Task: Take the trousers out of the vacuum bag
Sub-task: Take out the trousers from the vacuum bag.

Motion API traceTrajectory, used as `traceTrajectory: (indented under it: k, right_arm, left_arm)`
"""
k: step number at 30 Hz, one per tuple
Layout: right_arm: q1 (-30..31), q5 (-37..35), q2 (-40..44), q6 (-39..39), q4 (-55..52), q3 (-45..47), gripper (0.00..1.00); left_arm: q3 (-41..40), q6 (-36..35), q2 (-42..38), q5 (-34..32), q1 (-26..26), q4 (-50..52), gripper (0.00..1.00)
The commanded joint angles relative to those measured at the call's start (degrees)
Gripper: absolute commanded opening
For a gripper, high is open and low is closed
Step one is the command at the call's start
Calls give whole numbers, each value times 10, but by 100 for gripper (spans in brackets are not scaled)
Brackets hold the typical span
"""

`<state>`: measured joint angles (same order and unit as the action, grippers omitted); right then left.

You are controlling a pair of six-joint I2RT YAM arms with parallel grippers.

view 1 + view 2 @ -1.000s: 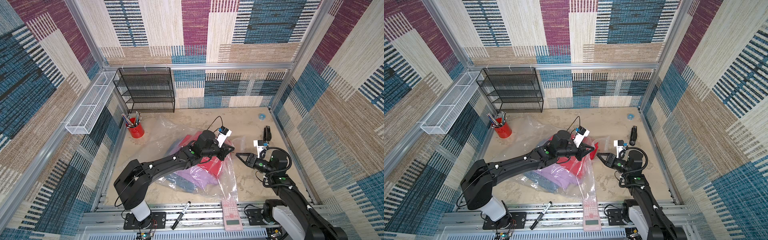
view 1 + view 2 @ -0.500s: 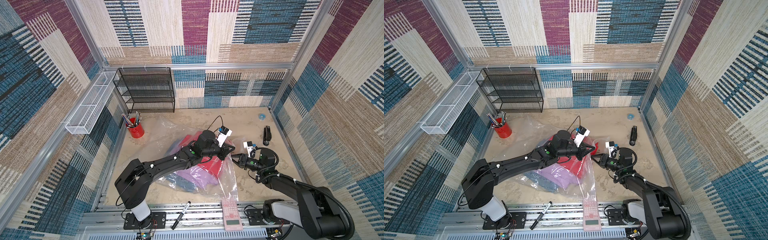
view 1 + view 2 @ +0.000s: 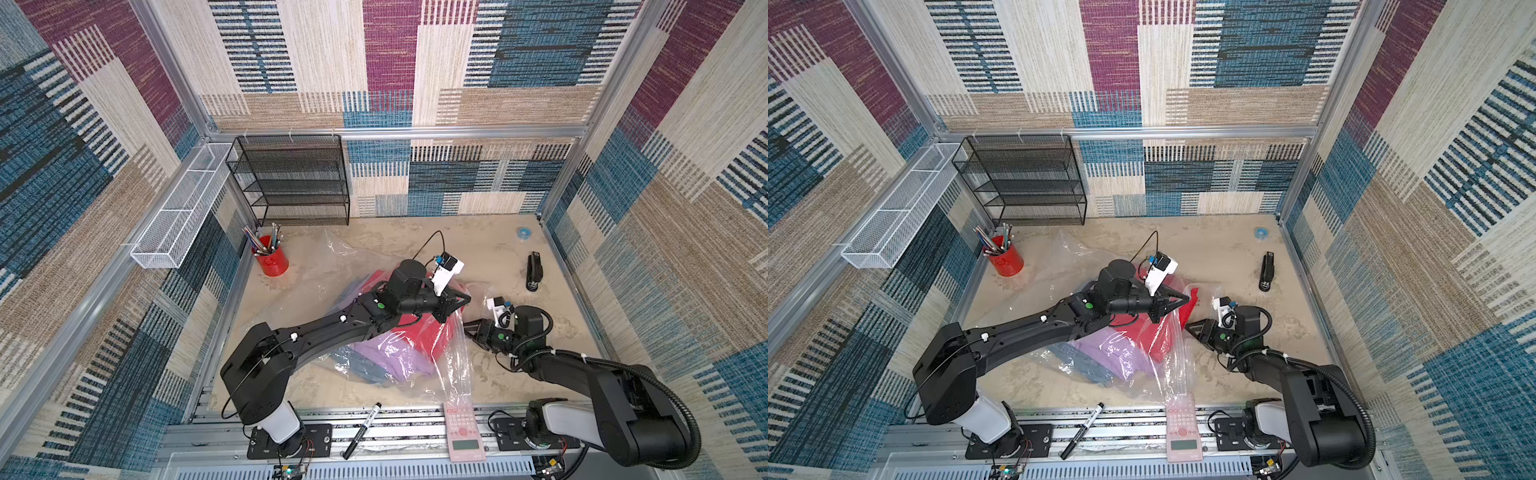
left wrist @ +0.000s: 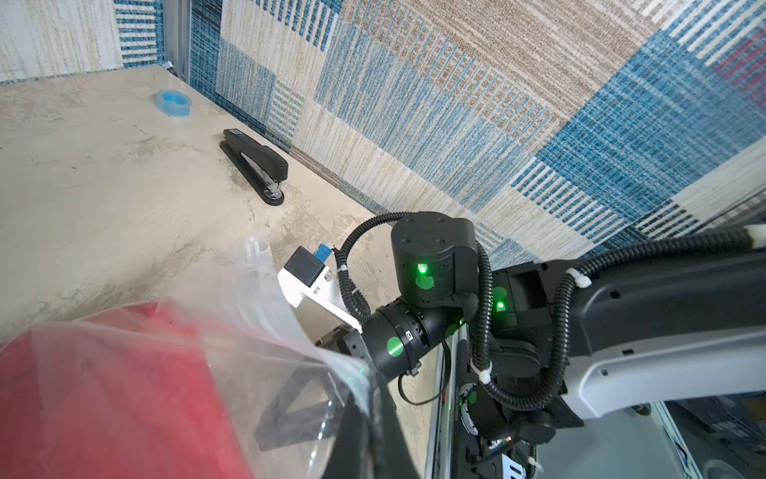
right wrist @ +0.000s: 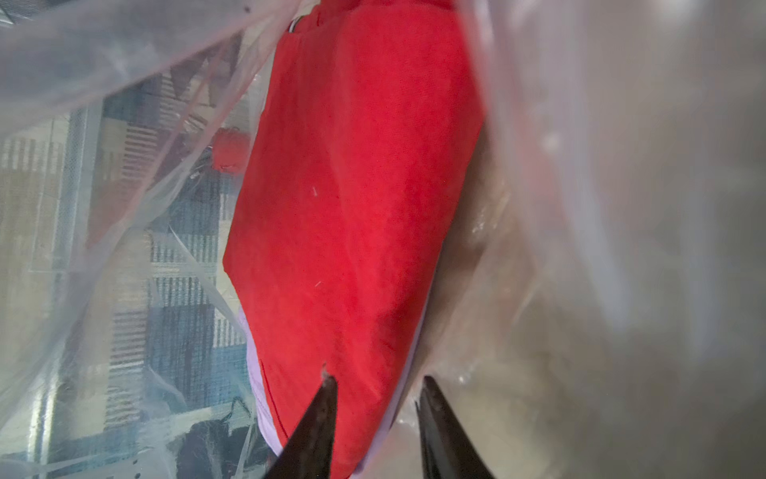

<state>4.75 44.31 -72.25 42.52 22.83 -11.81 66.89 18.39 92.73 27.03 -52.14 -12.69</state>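
Observation:
The vacuum bag [image 3: 328, 270] lies crumpled mid-table, clear and crinkly. Inside it sit the trousers: a red pair [image 3: 428, 338] on top, a lilac pair [image 3: 390, 355] and a denim pair [image 3: 359, 368] below. My left gripper [image 3: 465, 298] is shut on the bag's edge film [image 4: 290, 331] and holds it lifted above the red pair [image 4: 103, 394]. My right gripper [image 3: 467, 328] is at the bag's mouth. Its jaws stand open, and the near edge of the red pair [image 5: 360, 186] lies between the fingertips [image 5: 331, 385], with a lilac hem [image 5: 259, 398] beside it.
A red pen cup [image 3: 272, 259], a black mesh shelf [image 3: 291, 178] and a white wire basket [image 3: 178, 208] stand at the back left. A stapler [image 3: 533, 270] and a blue tape roll [image 3: 523, 232] lie at the right. A marker [image 3: 361, 430] and a pink calculator [image 3: 463, 432] rest on the front rail.
My right arm has come down at the bag's mouth, and its jaws have spread wider. The left arm keeps its hold and has not moved.

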Motion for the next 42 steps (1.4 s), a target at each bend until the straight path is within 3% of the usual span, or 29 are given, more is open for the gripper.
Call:
traceTrajectory:
  k: [1, 5, 7, 16, 29, 42]
  right_arm:
    - [-7, -12, -9, -2, 20, 1, 47]
    - [-10, -3, -18, 11, 44, -9, 69]
    - [-11, 1, -23, 19, 55, -9, 75]
    - [-4, 44, -68, 68, 158, -2, 74]
    - [34, 41, -118, 106, 212, -26, 69]
    - [38, -57, -8, 45, 33, -4, 70]
  left_arm:
    - [-2, -24, -6, 48, 1, -20, 0]
    - [-4, -22, -6, 57, 1, -22, 0]
    - [-4, -21, -7, 57, 0, -23, 0]
    - [8, -22, -4, 57, -1, -21, 0]
    - [17, -19, 12, 73, -1, -26, 0]
    - [13, -21, 11, 72, 0, -30, 0]
